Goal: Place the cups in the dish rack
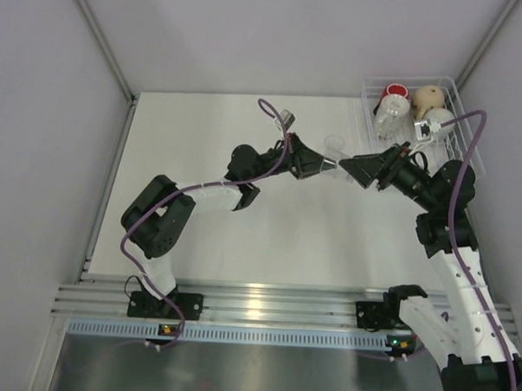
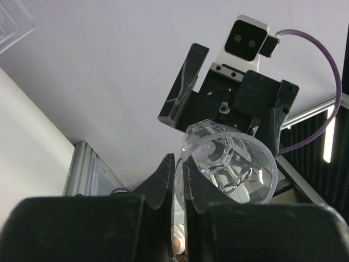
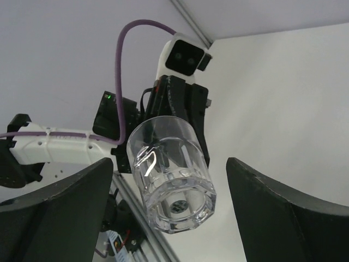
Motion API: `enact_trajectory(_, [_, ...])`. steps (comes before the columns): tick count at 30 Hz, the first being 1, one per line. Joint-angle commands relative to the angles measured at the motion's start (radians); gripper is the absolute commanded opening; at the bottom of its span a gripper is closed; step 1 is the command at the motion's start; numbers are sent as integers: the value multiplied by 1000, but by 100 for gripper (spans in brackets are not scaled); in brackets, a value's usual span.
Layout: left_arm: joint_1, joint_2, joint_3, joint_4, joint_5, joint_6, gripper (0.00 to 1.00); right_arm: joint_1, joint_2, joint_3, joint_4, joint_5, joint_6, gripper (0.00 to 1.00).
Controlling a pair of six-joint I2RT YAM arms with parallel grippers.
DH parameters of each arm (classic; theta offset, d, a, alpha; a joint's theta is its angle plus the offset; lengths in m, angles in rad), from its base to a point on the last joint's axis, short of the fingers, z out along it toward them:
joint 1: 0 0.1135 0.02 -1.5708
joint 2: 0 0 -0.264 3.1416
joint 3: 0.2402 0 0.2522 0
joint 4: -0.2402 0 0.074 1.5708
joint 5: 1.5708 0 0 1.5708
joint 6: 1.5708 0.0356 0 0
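Note:
My left gripper (image 1: 323, 164) is shut on the rim of a clear glass tumbler (image 1: 336, 151) and holds it in the air above the table, near the middle. In the left wrist view its gripper (image 2: 179, 165) pinches the tumbler's wall (image 2: 229, 164). My right gripper (image 1: 351, 163) is open and faces the left one. In the right wrist view the tumbler (image 3: 172, 174) hangs base-first between that gripper's spread fingers (image 3: 60, 213), touching neither. The dish rack (image 1: 462, 105) stands at the back right. It holds a red cup (image 1: 394, 91), a beige mug (image 1: 430, 97), a white mug (image 1: 439, 119) and a clear glass (image 1: 387, 120).
Grey walls with metal posts close in the white table (image 1: 242, 229) on the left, back and right. An aluminium rail (image 1: 265, 300) with the arm bases runs along the near edge. The right arm's wrist is close to the rack's front corner.

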Motion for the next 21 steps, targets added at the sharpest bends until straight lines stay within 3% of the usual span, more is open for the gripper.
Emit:
enact_trajectory(1, [4, -22, 9, 216, -15, -61, 0, 80, -19, 2, 130, 48, -29, 85])
enact_trajectory(6, [10, -12, 12, 300, -59, -135, 0, 112, -25, -7, 102, 86, -33, 81])
enact_trajectory(14, [2, 4, 47, 343, -79, -162, 0, 114, -42, -44, 150, 83, -9, 63])
enact_trajectory(18, [-2, 14, 66, 348, -82, -175, 0, 112, -43, -44, 162, 77, 13, 39])
enact_trajectory(20, [-4, 17, 67, 348, -76, -170, 0, 112, -52, -70, 203, 75, 40, 31])
enact_trajectory(21, [-4, 20, 58, 346, -78, -167, 9, 112, -58, -73, 205, 85, 47, 26])
